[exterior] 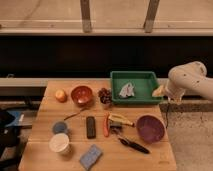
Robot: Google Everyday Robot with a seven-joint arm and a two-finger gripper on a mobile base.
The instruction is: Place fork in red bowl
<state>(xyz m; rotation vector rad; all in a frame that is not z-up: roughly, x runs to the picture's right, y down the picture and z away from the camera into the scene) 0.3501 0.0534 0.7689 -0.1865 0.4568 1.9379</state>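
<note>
The fork (74, 115) is a thin grey-brown utensil lying at a slant on the wooden table (45, 107), just in front of and slightly left of the red bowl (81, 94). That small orange-red bowl stands near the table's back edge, left of centre. My gripper (159, 91) hangs at the end of the white arm (186, 80) on the far right, beside the right end of the green tray (144, 77). It is open, holds nothing, and is far from both fork and bowl.
A grey cloth (127, 90) lies in the green tray. On the table are an orange (60, 95), dark grapes (105, 96), a black bar (90, 126), a red-orange handled tool (106, 125), a purple bowl (150, 128), a black-handled utensil (132, 145), a white cup (59, 143) and a blue sponge (90, 156).
</note>
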